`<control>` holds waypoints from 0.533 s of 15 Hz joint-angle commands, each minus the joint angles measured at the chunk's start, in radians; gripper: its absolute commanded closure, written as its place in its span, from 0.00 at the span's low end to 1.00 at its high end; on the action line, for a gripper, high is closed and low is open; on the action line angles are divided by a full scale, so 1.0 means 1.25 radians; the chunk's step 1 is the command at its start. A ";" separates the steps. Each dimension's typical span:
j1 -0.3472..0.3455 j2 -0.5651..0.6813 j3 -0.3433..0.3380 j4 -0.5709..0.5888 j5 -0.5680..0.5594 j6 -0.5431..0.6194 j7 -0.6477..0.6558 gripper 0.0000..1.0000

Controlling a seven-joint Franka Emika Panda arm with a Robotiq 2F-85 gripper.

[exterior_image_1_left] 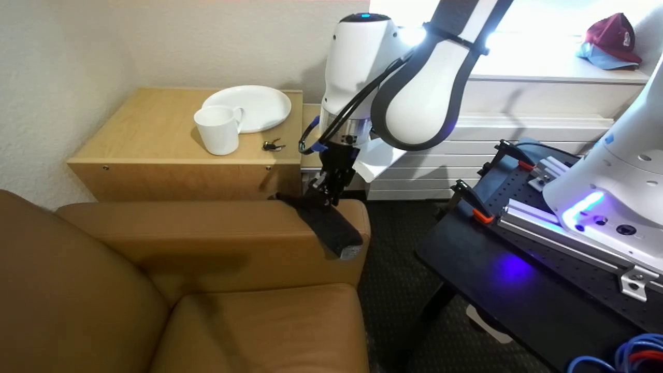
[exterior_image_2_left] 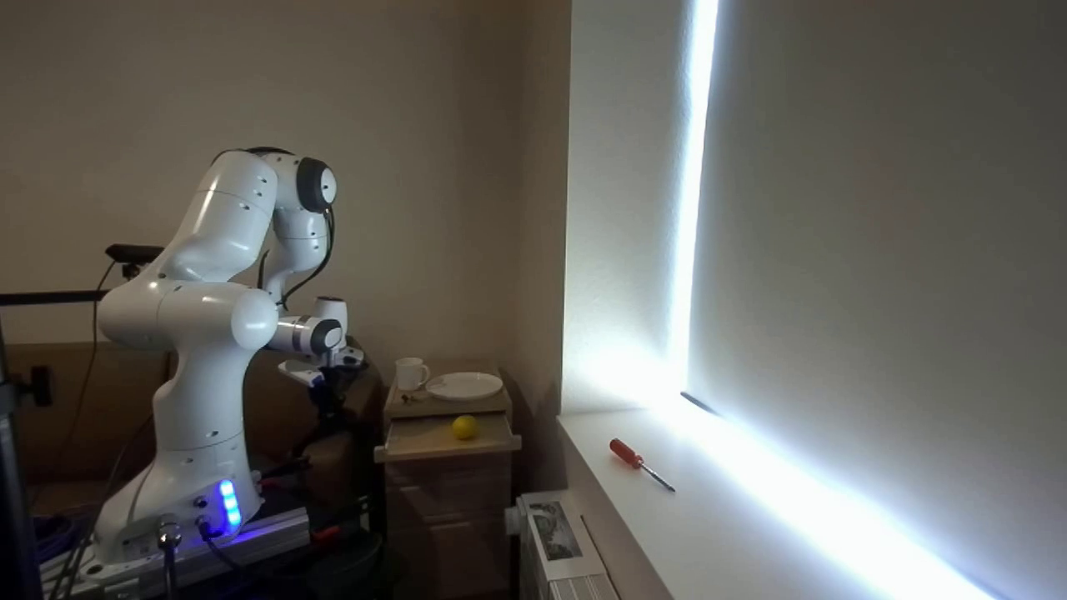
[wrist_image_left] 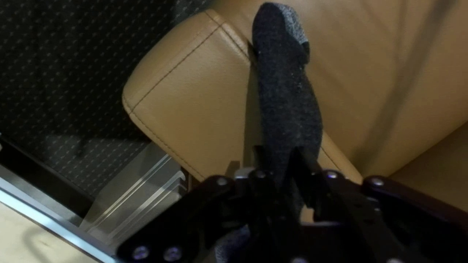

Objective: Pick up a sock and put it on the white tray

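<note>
The sock (exterior_image_1_left: 335,234) is dark, limp and long, with a grey toe. In the wrist view the sock (wrist_image_left: 287,98) runs from between my fingers up past the sofa arm. My gripper (exterior_image_1_left: 320,196) is closing on the sock near its middle, over the outer end of the sofa arm; its fingers also show in the wrist view (wrist_image_left: 278,149). A shorter end of the sock sticks out on the gripper's far side. The white tray (exterior_image_1_left: 267,111), a round shallow dish, lies on the wooden cabinet; it also shows in an exterior view (exterior_image_2_left: 464,386). Gripper and sock are dark and unclear there.
A white cup (exterior_image_1_left: 218,135) stands at the tray's near edge, with keys (exterior_image_1_left: 273,145) beside it. The brown sofa arm (exterior_image_1_left: 197,220) lies below the gripper. A yellow ball (exterior_image_2_left: 464,427) sits in the cabinet's open drawer (exterior_image_2_left: 425,446). A radiator (exterior_image_1_left: 440,166) stands beside the cabinet.
</note>
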 commanded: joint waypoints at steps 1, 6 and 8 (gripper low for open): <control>-0.006 0.008 0.004 0.010 0.006 0.000 -0.022 1.00; -0.015 0.002 0.007 0.008 0.009 -0.006 -0.026 0.99; -0.044 -0.017 0.038 0.007 0.023 -0.028 -0.041 0.99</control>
